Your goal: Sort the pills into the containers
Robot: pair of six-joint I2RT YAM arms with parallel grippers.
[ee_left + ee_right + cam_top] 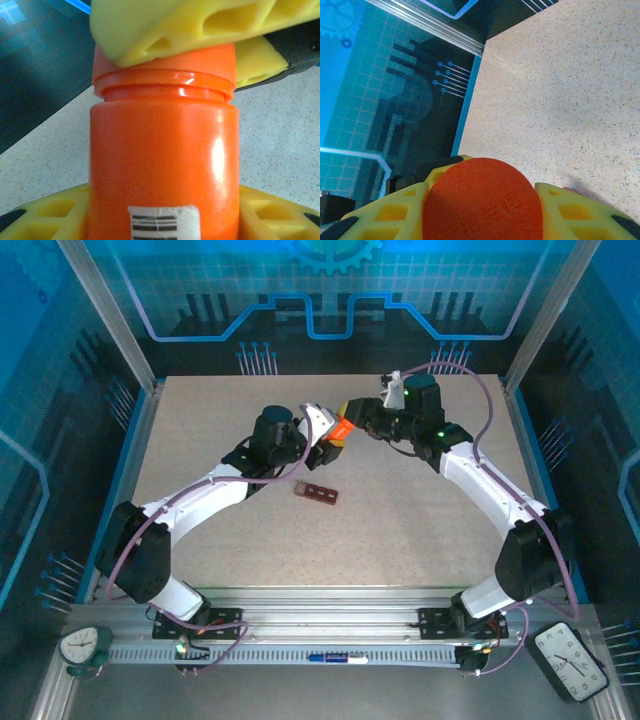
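Zero progress on sorting shows: the containers (318, 494) lie flat on the table (200, 430), apart from both claws, their compartments too small to inspect. My left claw (325, 437) clamps the orange bottle (160, 160). My right claw (358, 418) is closed on its cap (482, 200), not yet off. Open tabletop surrounds the containers, and the table's far edge lies near behind the bottle.

Orange bottle (160, 165) with black-barred white label (162, 222), reddish-brown containers (318, 494), speckled beige table (420, 530)

Contents of the dark reddish-brown compartment strip (318, 494) are too small to tell; the orange plastic bottle (162, 165) is cropped below.
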